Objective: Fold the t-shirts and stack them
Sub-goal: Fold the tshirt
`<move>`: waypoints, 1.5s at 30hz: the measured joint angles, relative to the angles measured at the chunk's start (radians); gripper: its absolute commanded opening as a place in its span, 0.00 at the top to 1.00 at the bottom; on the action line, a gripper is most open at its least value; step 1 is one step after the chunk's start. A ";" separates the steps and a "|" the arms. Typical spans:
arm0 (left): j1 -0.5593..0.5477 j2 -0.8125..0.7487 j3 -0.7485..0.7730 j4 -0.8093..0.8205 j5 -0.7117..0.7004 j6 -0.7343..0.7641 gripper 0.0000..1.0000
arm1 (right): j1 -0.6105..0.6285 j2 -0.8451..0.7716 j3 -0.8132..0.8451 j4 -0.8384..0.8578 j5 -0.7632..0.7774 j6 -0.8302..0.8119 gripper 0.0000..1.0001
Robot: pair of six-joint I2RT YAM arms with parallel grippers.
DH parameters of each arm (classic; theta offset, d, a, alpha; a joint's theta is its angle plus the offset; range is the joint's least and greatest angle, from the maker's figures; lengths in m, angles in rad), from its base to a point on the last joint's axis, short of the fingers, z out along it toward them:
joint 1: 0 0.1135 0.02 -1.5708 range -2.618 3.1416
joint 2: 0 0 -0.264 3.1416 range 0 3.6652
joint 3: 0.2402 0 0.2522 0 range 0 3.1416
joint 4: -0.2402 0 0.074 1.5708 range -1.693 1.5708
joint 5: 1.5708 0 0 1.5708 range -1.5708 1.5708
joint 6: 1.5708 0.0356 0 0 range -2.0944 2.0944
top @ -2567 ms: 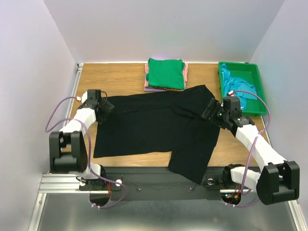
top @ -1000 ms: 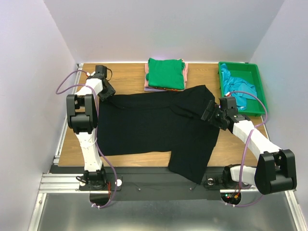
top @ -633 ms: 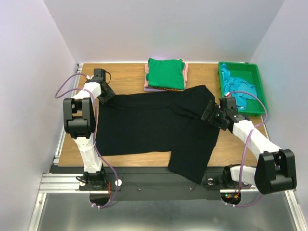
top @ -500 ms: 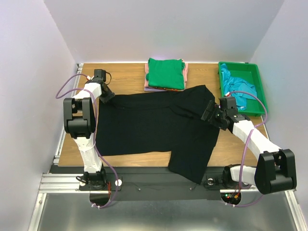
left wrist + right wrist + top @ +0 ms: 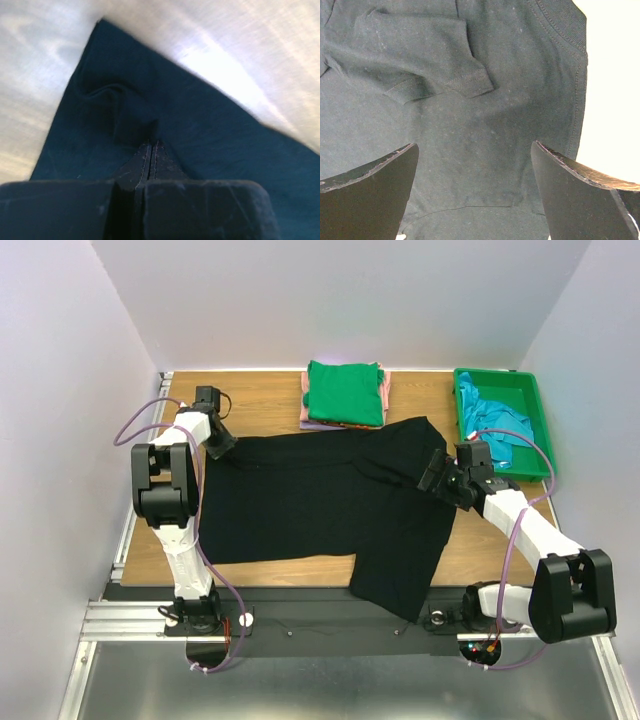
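The black shirt (image 5: 320, 510) lies spread on the tabletop (image 5: 262, 398), its long axis running from 9 to 3 o'clock, and one flap reaches past the near edge at about 6. The left tool (image 5: 221, 443) is clenched on the shirt's corner at 10 o'clock, with cloth puckered at its tips. The right tool (image 5: 438, 472) hovers released over the 3 o'clock end, nearest the turned-in sleeve (image 5: 440, 75). A fold would likely carry one end toward the other. The folded stack (image 5: 345, 393) sits at 12 o'clock.
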 measured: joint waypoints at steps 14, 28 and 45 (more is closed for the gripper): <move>-0.002 0.047 0.208 -0.280 -0.227 0.027 0.54 | 0.000 0.105 0.000 0.000 -0.009 -0.010 0.00; -0.027 -0.023 0.151 -0.314 -0.263 0.023 0.42 | 0.000 0.045 0.000 0.000 -0.026 -0.028 0.00; -0.010 -0.018 0.007 -0.025 0.023 0.094 0.02 | 0.000 -0.004 0.000 0.006 -0.098 -0.074 0.00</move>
